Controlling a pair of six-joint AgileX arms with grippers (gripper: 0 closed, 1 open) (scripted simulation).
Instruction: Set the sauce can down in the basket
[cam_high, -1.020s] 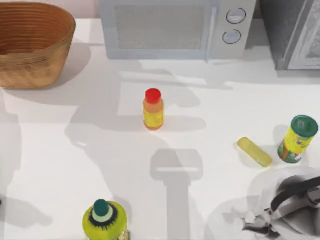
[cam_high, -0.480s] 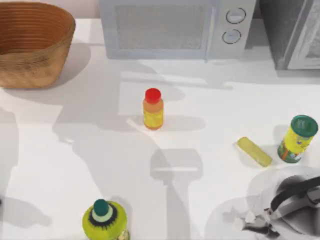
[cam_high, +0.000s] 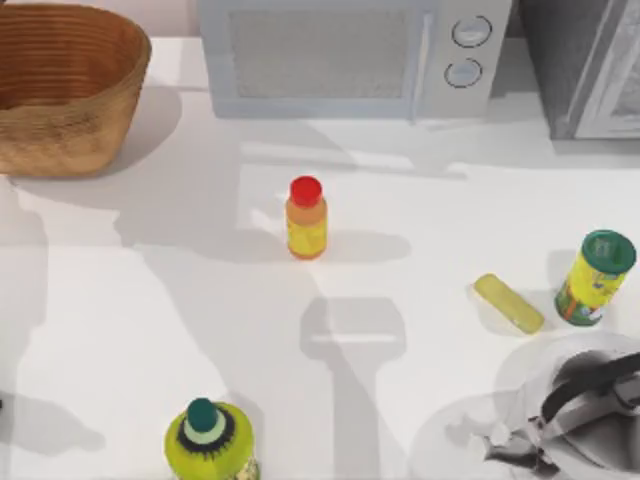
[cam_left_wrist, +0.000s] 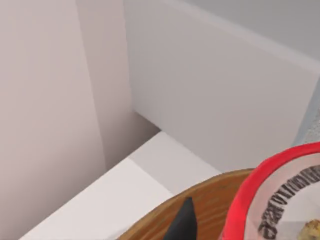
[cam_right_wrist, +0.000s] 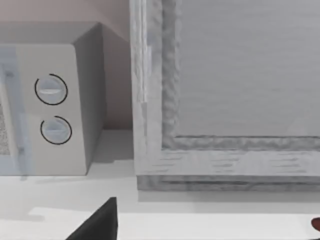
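**A:** What changed just now?

**B:** Your left hand (cam_left_wrist: 222, 227) is clenched on the sauce can (cam_left_wrist: 285, 200), which sits right up close in it. Just below the hand is the basket (cam_left_wrist: 215, 192) rim. Farther off on the worktop (cam_high: 150, 330), the arm's big shadow has slid toward the basket. The orange bottle (cam_high: 306, 218) stayed put.

**A:** So what does that mean?

**B:** I think the can is almost over the basket, so lowering comes next. The hand is tipped and looks past the rim at the wall. Your right arm (cam_high: 590, 410) rests far away.

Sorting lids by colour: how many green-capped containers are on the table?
2: a yellow-green canister near the table's right edge, and a green-capped bottle at the front edge, left of centre. Others may sit outside view.
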